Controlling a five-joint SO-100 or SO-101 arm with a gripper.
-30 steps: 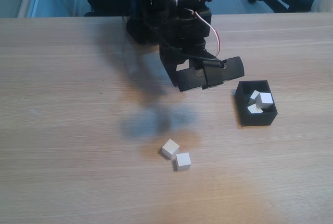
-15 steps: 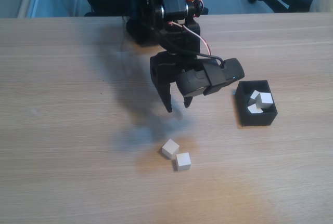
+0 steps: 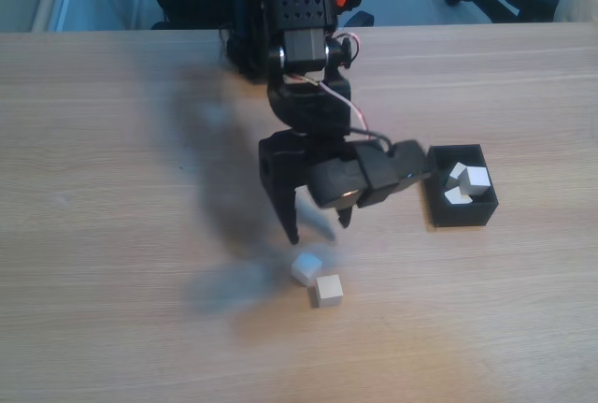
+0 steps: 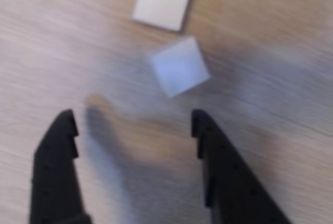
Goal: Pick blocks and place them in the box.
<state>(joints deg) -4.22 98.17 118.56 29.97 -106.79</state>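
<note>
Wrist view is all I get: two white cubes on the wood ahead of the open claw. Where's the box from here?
Observer: In the fixed view the box sits on the table to the right of the claw, apart from it.
Operator: Anything in it?
Observer: Yes, white blocks lie inside; I can make out at least two, the rest is unclear.
Operator: How high is the claw over the two loose cubes?
Observer: Its fingertips hang just above and behind the nearer cube, touching nothing; the second cube lies right beside the first.
</note>
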